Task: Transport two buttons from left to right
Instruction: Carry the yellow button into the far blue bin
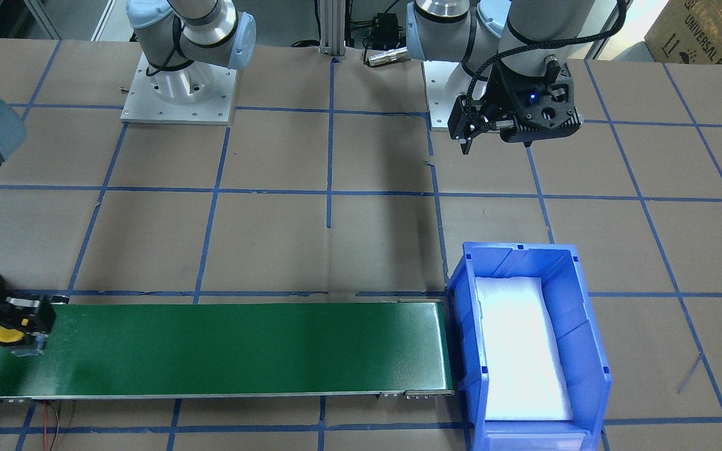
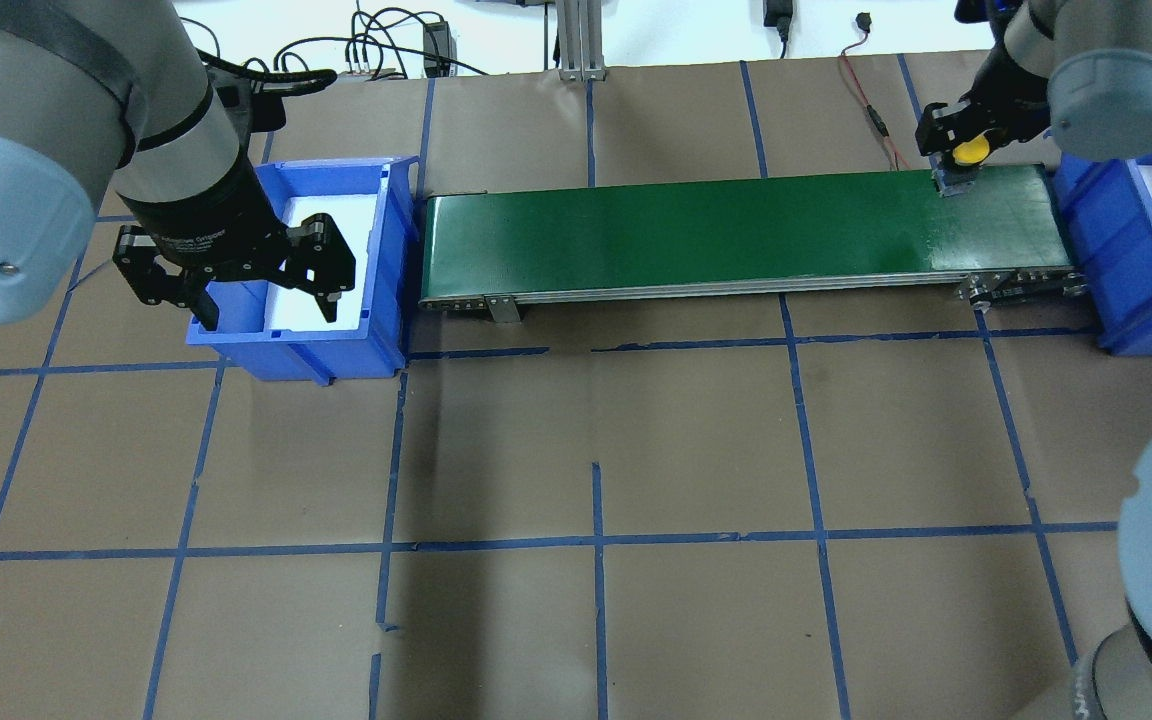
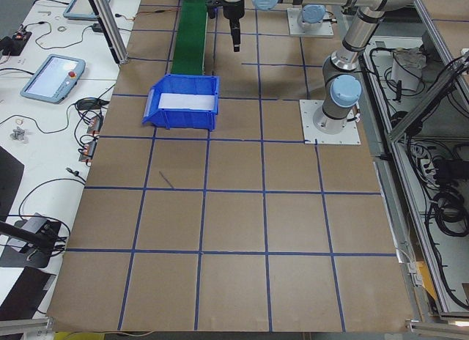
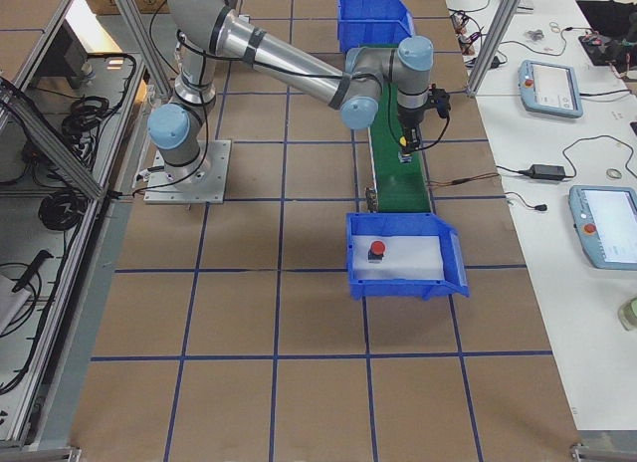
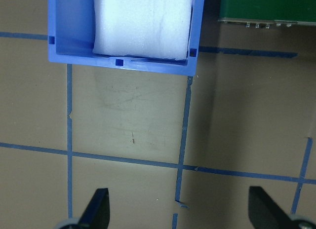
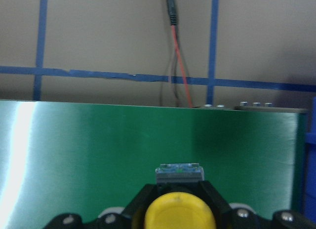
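The yellow button sits between the fingers of my right gripper, which is shut on it over the right end of the green conveyor belt. From overhead, that gripper and the yellow button are at the belt's far right corner. The red button lies on white foam in the right blue bin. My left gripper hangs open and empty above the table just in front of the left blue bin. In the left wrist view my left gripper shows bare paper between its fingers.
The left bin holds only a white foam pad. Brown paper with blue tape lines covers the table. Red and black wires run behind the belt's right end.
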